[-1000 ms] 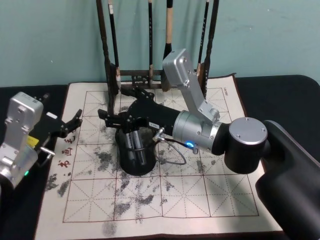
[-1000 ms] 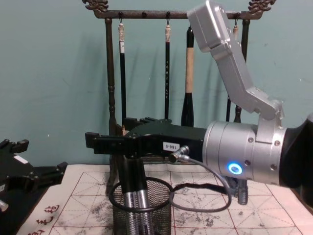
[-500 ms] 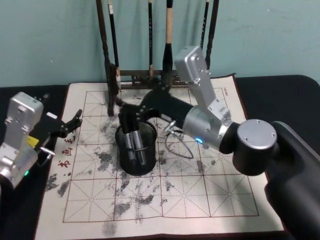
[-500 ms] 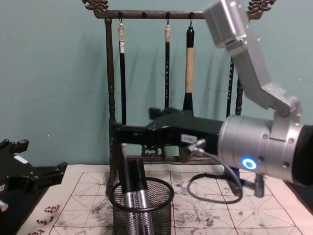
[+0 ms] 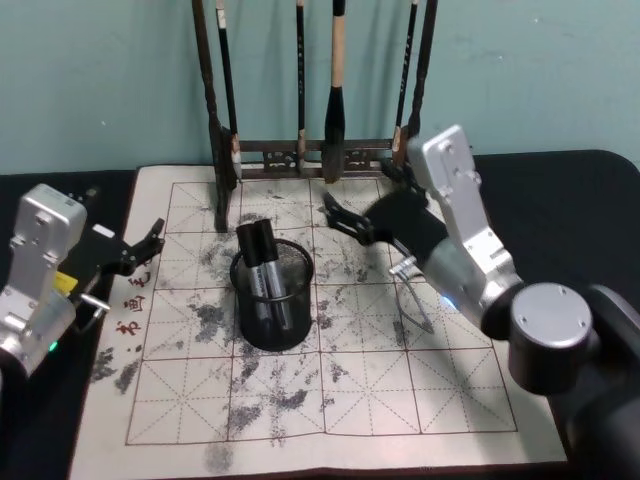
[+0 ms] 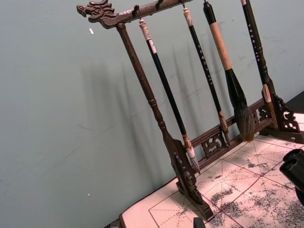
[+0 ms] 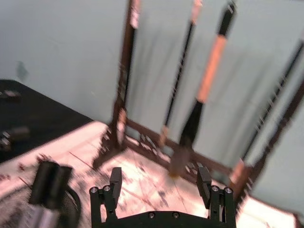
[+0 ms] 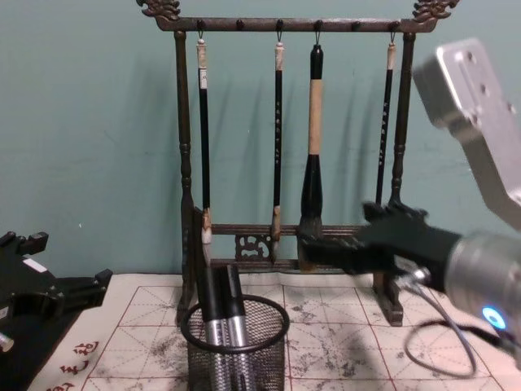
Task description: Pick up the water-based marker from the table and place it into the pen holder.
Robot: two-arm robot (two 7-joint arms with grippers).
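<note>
Right gripper [image 5: 342,222] withdrawn, empty; marker [image 5: 256,258] left in pen holder [image 5: 272,305].

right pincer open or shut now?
Open: the right pincer has its fingers spread with nothing between them, off to the side of the pen holder.

Plain teal wall [image 8: 89,147] behind, dark carved wooden brush rack [image 8: 185,163] before it, 4 hanging brushes [image 8: 313,155], soft shadows on the wall
</note>
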